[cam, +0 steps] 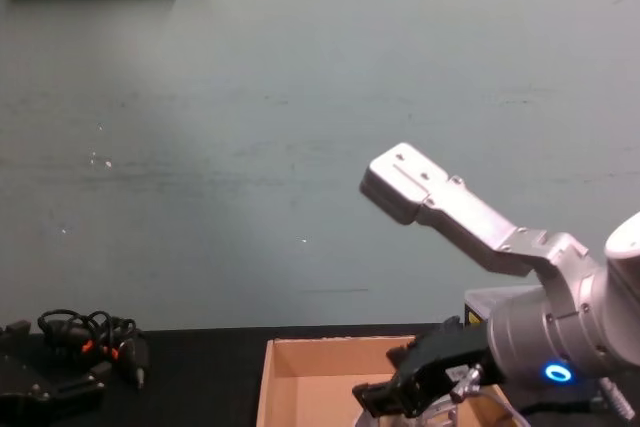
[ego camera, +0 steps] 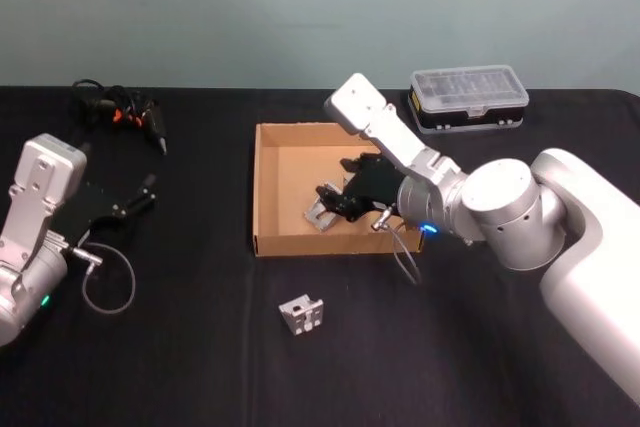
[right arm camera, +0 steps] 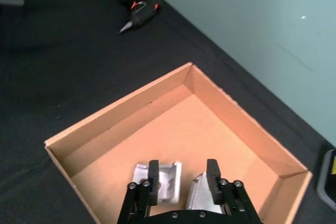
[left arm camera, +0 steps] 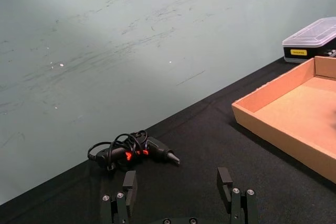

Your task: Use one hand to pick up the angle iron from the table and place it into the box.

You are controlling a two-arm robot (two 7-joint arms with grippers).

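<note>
The right claw point(ego camera: 335, 203) is reaching down into the box point(ego camera: 330, 244). Its fingers point(right arm camera: 153, 174) are standing partly apart, a narrower gap than the left's, and are gripping nothing I can make out. An iron point(ego camera: 318, 215) is lying on the box floor right under them, close to the front wall. In the right wrist view its bright metal is showing in the gap and out past one finger.

The box is sitting mid-table point(ego camera: 200, 347). Another iron point(ego camera: 302, 315) is resting on the black top just in front of the box, apart from it. A clear-lidded case point(ego camera: 468, 97) is sitting behind the box to the right, near the far edge. A cable bundle point(ego camera: 120, 112) is lying at the far left.

The left claw point(ego camera: 148, 193) is hanging over the table's left side, well apart from the box. It is spread wide and holding nothing.
</note>
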